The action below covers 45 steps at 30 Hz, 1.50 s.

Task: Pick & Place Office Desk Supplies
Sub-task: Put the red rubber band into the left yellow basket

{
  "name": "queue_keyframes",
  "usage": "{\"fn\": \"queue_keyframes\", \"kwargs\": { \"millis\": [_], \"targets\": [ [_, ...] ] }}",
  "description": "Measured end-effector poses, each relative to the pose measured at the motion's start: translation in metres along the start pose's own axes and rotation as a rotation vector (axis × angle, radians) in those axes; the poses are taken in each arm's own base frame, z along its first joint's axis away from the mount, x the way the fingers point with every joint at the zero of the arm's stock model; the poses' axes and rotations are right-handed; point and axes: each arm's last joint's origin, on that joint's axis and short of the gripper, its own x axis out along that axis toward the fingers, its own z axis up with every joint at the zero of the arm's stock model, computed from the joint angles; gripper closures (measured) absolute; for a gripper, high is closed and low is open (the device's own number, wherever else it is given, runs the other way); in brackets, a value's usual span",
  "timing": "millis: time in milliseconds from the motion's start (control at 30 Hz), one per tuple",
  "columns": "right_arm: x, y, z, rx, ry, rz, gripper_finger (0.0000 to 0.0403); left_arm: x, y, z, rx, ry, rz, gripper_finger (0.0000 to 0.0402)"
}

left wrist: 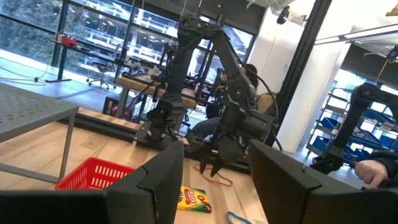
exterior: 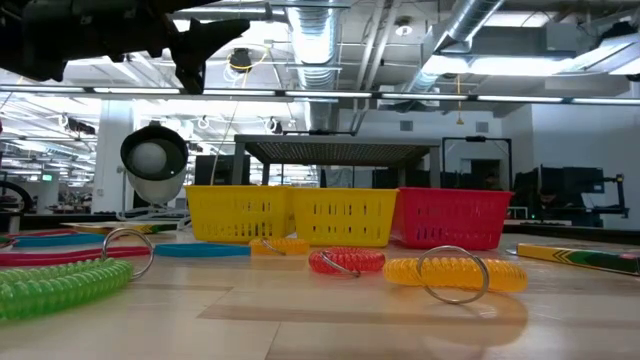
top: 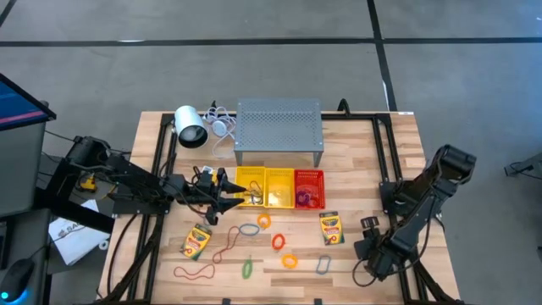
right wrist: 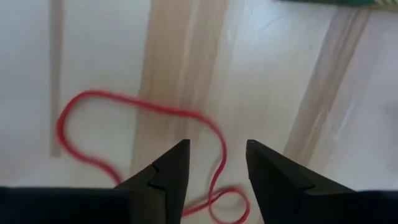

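Centrally on the worktop [top: 356,161] sit three small baskets in a row: two yellow baskets [top: 264,186] and a red basket [top: 309,188], just below the grey stand [top: 279,131]. A white lamp [top: 190,127] lies at the upper left of the worktop.

Below the baskets the supplies are scattered. One crayon box [top: 196,241] lies lower left, another crayon box [top: 331,228] lower right. Between them lie oval rings: orange rings [top: 278,241], a green ring [top: 247,268] and a grey ring [top: 323,265]. A rubber band [top: 195,273] lies at the lower left, another rubber band [top: 227,248] just beside the left box.

The left tool [top: 222,203] hovers at the left edge of the yellow baskets, its fingers partly open and holding nothing.

The right tool [top: 373,258] is at the lower right of the worktop, right of the grey ring. In its wrist view its fingers [right wrist: 168,174] stand partly apart over a red rubber band [right wrist: 155,115] on the bare wood, one loop running between the tips; whether they touch it I cannot tell.

In the low view, coiled rings with metal loops crowd the foreground in front of the baskets.
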Motion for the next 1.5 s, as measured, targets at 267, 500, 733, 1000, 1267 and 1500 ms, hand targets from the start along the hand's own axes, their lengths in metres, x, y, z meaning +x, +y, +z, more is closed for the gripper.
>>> {"fn": "queue_keyframes", "kwargs": {
  "millis": [267, 500, 733, 1000, 1267, 1500],
  "targets": [
    [0.004, -0.002, 0.004, -0.023, 0.020, 0.005, 0.0267, 0.000, -0.001, 0.000, -0.024, 0.015, -0.047, 0.0225],
    [0.004, 0.000, 0.005, -0.030, 0.027, 0.046, 0.0267, 0.000, -0.001, 0.000, -0.024, 0.015, -0.048, 0.0225],
    [0.005, -0.002, 0.008, -0.032, 0.029, 0.054, 0.0267, 0.000, -0.001, 0.000, -0.024, 0.015, -0.048, 0.0225],
    [0.006, -0.010, 0.015, -0.035, 0.029, 0.053, 0.0269, 0.000, -0.001, 0.000, -0.024, 0.015, -0.048, 0.0225],
    [0.005, -0.009, 0.014, -0.050, 0.042, 0.069, 0.0291, 0.000, -0.001, 0.000, -0.024, 0.015, -0.048, 0.0225],
    [0.005, -0.007, 0.012, -0.059, 0.049, 0.080, 0.0295, -0.001, -0.004, -0.001, -0.027, 0.019, -0.059, 0.0225]
  ]
}}
